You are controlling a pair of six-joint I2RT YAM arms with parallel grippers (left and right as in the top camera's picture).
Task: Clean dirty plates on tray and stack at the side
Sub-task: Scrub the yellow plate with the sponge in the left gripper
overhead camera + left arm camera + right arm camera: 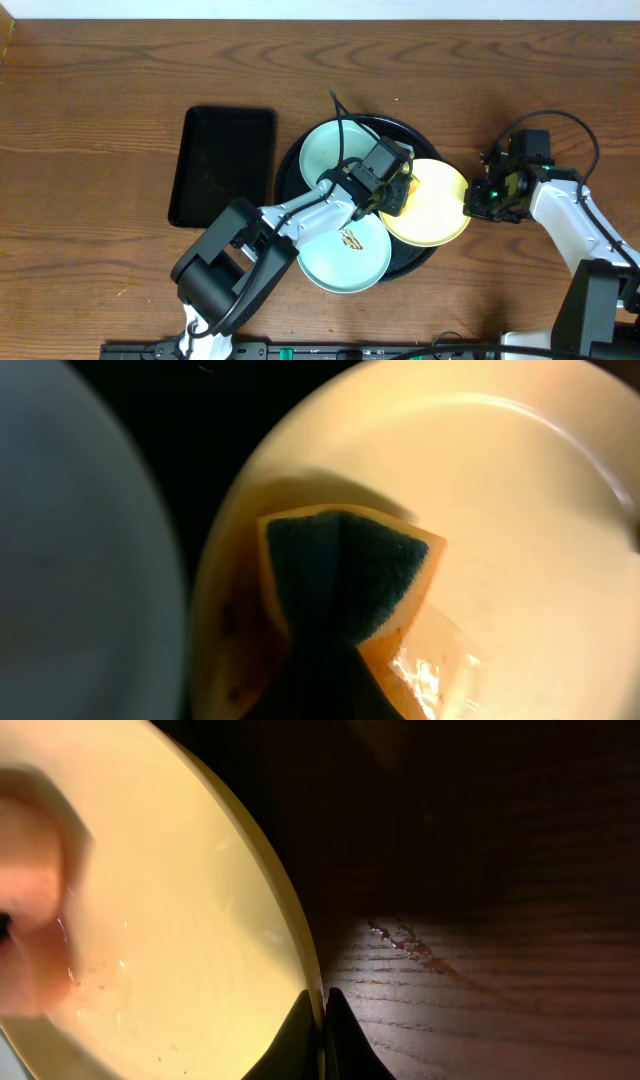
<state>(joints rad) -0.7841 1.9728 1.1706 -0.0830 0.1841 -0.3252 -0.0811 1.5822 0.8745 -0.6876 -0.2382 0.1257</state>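
the job looks to be in its early part. starting at the left, the rectangular black tray [220, 165] carries no plate, and no stack shows on the bare counter [90, 120], so nothing has been set at the side yet. all three plates lie on the round black tray [418, 135].

the upper aqua plate [328, 150], at about 11 o'clock on that tray, shows no dirt where the arm leaves it visible. the lower aqua plate [345, 262], at about 6 o'clock, has a brown smear [350, 238] in its middle and so is not yet cleaned.

the left gripper [398, 192] is clamped on a folded sponge [345, 585], orange with a dark green face, and presses it into the yellow plate [520, 510]. this plate sits at about 4 o'clock and hangs out over the tray's rim. brown residue [235, 620] lines the plate at the sponge's 9 o'clock, so i judge the scrubbing to be under way, not finished.

the right gripper [322, 1020] is pinched together on the yellow plate's outer rim, holding it steady. just beside the plate, a small brownish wet streak [400, 938] lies on the counter.

left to do, as i judge it: finish the yellow plate, wipe the smeared aqua one, check the other, then stack all three at the side.

count: one rectangular tray, one round tray, two aqua plates, one sponge, one yellow plate, two grippers.
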